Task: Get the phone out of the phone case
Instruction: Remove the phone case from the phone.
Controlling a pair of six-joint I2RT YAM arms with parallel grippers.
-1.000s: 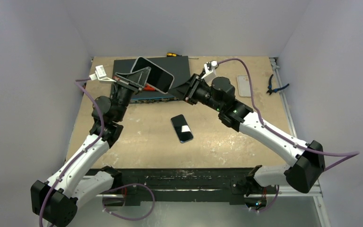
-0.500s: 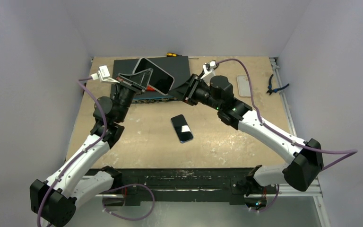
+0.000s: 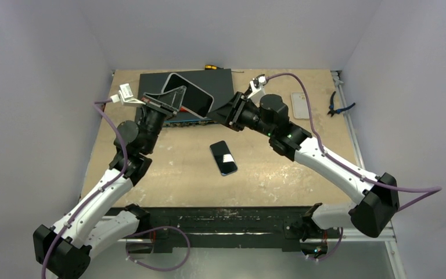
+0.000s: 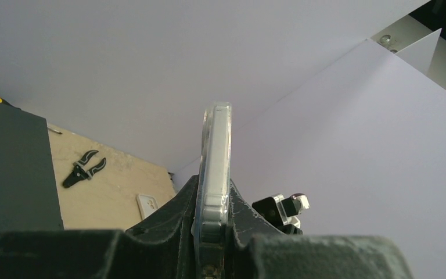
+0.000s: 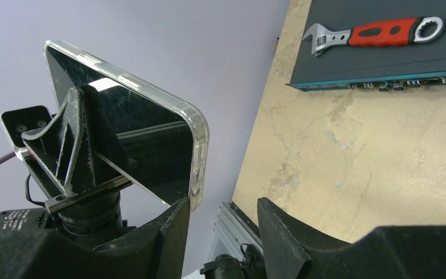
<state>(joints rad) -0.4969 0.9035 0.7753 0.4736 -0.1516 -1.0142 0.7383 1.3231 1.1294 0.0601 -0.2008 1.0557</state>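
A phone with a dark screen sits in a clear phone case (image 3: pixel 189 97), held up in the air above the table's back. My left gripper (image 3: pixel 173 100) is shut on its edge; in the left wrist view the case's rim (image 4: pixel 215 168) stands edge-on, pinched between the two fingers (image 4: pixel 213 200). My right gripper (image 3: pixel 225 111) is open just to the right of the case. In the right wrist view the case's rounded corner (image 5: pixel 197 174) meets the tip of the left finger (image 5: pixel 171 226), and the gap between the fingertips (image 5: pixel 223 204) holds nothing.
A second dark phone (image 3: pixel 223 157) lies flat mid-table. A dark flat box (image 3: pixel 220 84) at the back carries a red-handled wrench (image 5: pixel 377 32). A pale spare case (image 3: pixel 299 105) and pliers (image 3: pixel 340 104) lie at the right. A screwdriver (image 3: pixel 212 67) lies by the back wall.
My right gripper's jaws have opened wider next to the case's corner. The left gripper still holds the cased phone where it was; the phone on the table has not moved.
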